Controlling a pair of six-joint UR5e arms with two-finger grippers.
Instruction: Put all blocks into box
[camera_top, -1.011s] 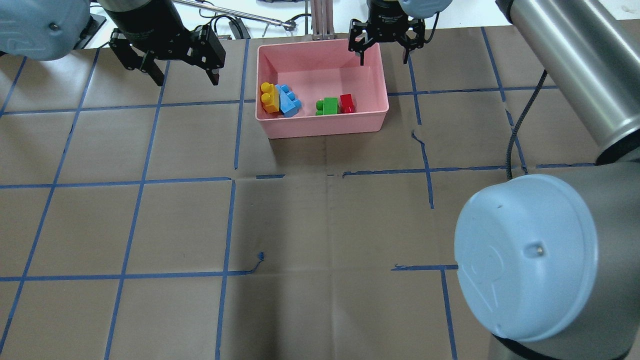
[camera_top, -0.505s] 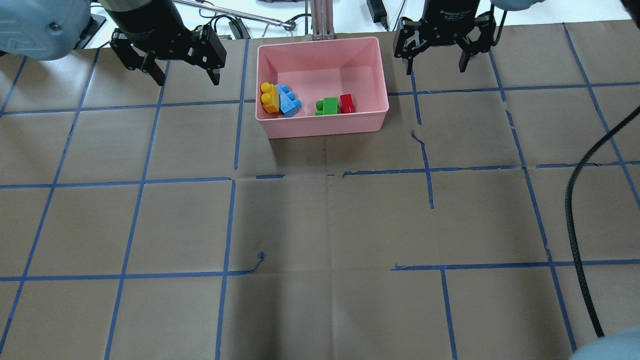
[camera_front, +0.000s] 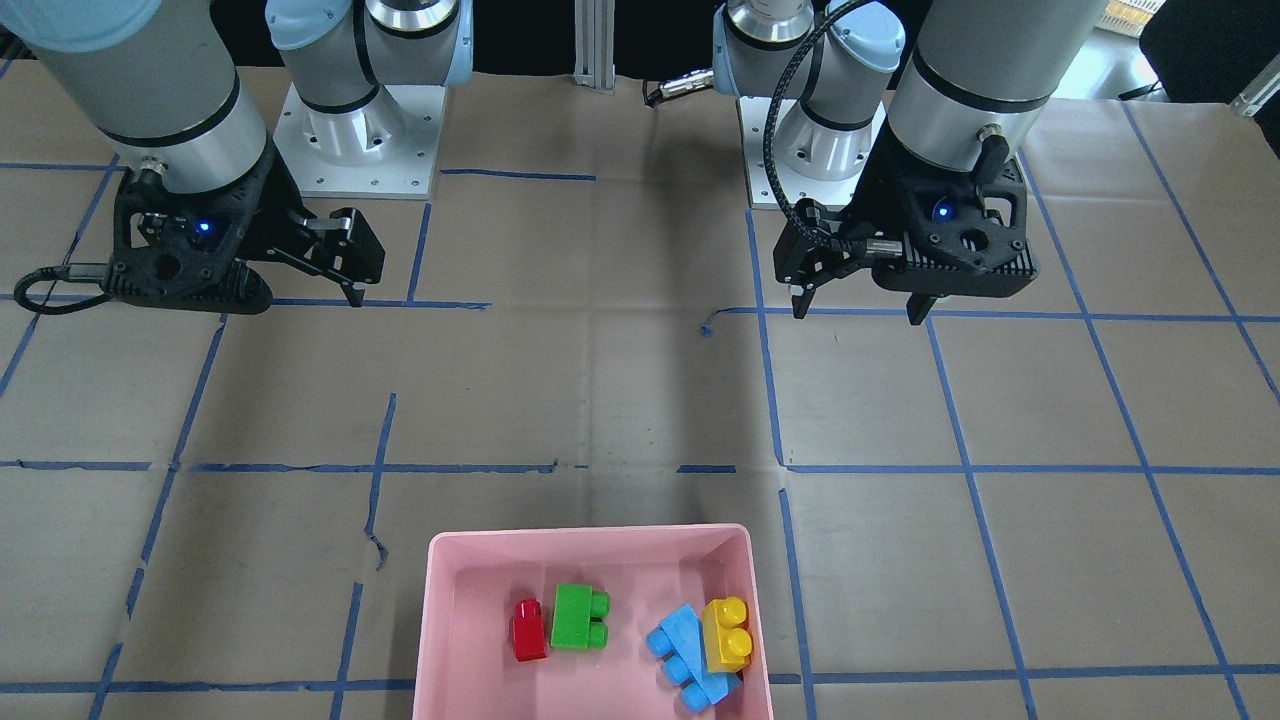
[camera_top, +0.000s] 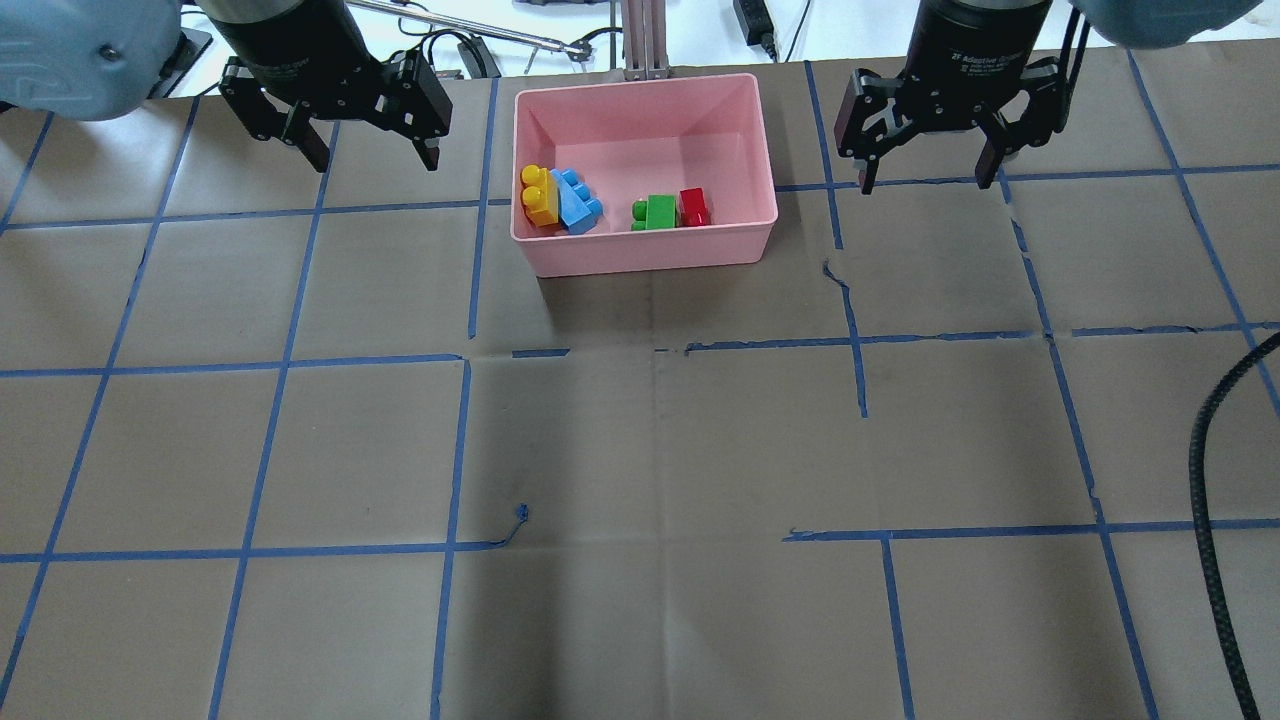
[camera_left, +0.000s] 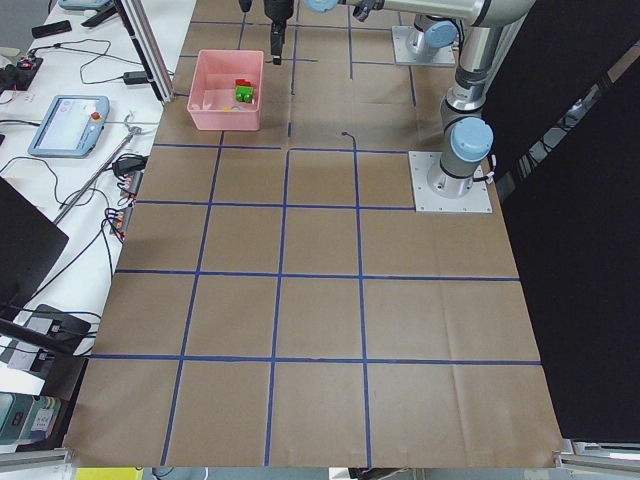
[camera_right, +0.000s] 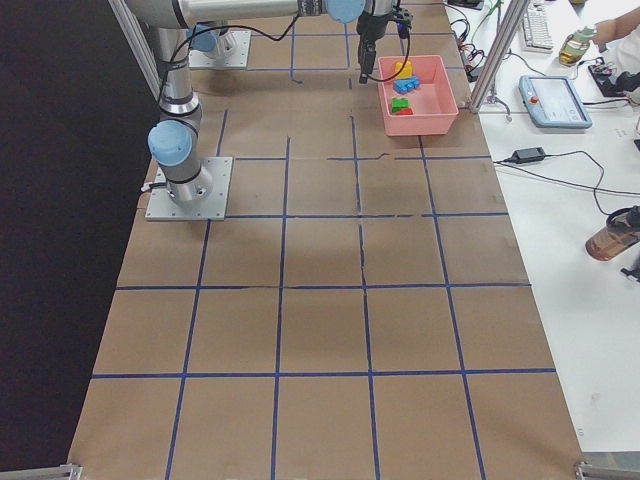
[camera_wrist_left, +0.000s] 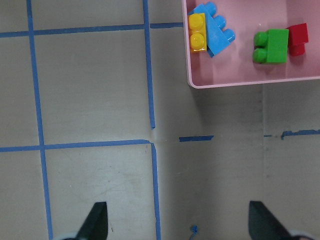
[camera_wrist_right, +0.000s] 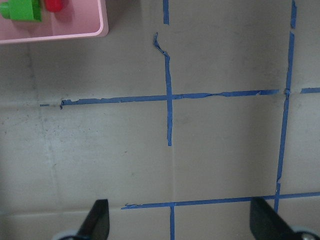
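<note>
counting the blocks, how many do you get?
— four, one of each colour: a yellow block (camera_top: 540, 200) with two studs, a light blue block (camera_top: 580, 207) with three, a green block (camera_top: 658, 213) with two and a red block (camera_top: 694, 206) with one. all lie inside the single pink box (camera_top: 650, 252).
where in it?
— in the half nearest the robot. yellow touches blue at the robot's left end, and green and red sit side by side nearer the middle.
any writing?
— white lettering (camera_top: 975, 62) on the right arm's collar. i make out "adaptive", the rest is too small.
and the grippers?
— two. the left gripper (camera_top: 375, 160) and right gripper (camera_top: 925, 183) both hang with fingers spread wide, holding nothing, over the brown paper (camera_top: 650, 450) either side of the box.
</note>
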